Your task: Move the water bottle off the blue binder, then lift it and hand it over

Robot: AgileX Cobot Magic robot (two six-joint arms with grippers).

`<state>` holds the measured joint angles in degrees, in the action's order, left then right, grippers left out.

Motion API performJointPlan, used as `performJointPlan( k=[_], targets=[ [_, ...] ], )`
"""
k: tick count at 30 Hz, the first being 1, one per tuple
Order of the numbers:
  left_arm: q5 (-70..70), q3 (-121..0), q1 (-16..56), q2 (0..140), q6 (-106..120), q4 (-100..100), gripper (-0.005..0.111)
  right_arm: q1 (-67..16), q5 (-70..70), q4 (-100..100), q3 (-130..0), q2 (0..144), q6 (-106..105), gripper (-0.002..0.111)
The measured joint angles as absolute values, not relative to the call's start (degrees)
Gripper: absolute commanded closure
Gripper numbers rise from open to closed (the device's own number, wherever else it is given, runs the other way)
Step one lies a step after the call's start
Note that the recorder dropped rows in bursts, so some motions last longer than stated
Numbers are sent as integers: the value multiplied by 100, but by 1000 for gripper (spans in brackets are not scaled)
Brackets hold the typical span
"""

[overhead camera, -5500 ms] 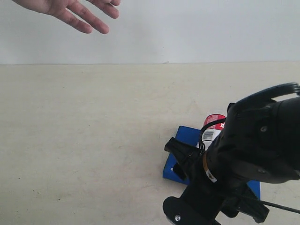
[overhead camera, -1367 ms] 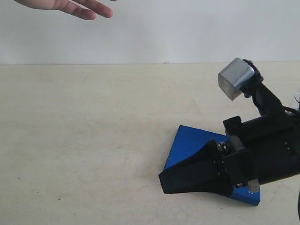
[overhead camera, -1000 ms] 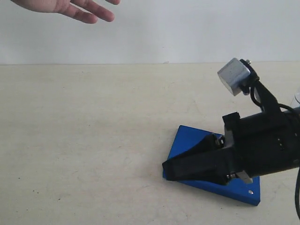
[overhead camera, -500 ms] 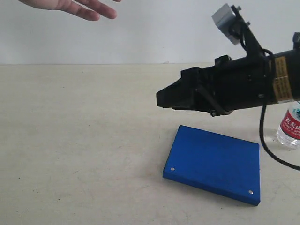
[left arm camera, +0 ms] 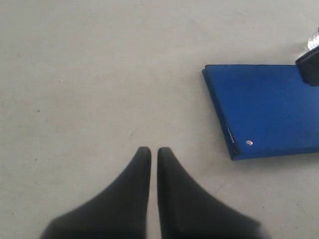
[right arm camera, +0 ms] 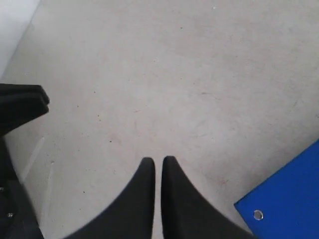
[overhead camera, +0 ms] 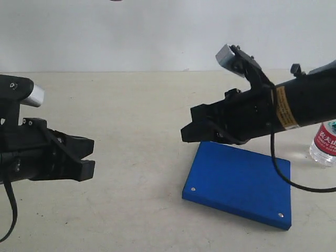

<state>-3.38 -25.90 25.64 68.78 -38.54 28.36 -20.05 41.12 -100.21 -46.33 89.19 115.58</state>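
The water bottle (overhead camera: 325, 144), clear with a red-and-white label, stands upright on the table just past the blue binder's right side, cut by the picture's edge. The blue binder (overhead camera: 239, 184) lies flat with nothing on it; it also shows in the left wrist view as a blue binder (left arm camera: 266, 109) and in the right wrist view as a binder corner (right arm camera: 291, 199). My right gripper (overhead camera: 188, 132) hangs above the binder's left end, shut and empty (right arm camera: 158, 160). My left gripper (overhead camera: 86, 157) hovers low at the far left, shut on nothing (left arm camera: 150, 151).
The beige table (overhead camera: 136, 110) runs back to a white wall. A fingertip of a person's hand (overhead camera: 115, 0) barely shows at the top edge. The left arm's black body (right arm camera: 20, 107) appears at the side of the right wrist view.
The left arm has come into view at the left. The right gripper has risen away from the binder. The person's hand has drawn back almost out of the top edge.
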Motion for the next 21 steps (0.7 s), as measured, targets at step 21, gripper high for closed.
performJointPlan(
  k=[21],
  targets=[
    [298,-2590,2564,6848,-3896,2847,102,-2005,535,-9999,-1919,2641,10394,108]
  ],
)
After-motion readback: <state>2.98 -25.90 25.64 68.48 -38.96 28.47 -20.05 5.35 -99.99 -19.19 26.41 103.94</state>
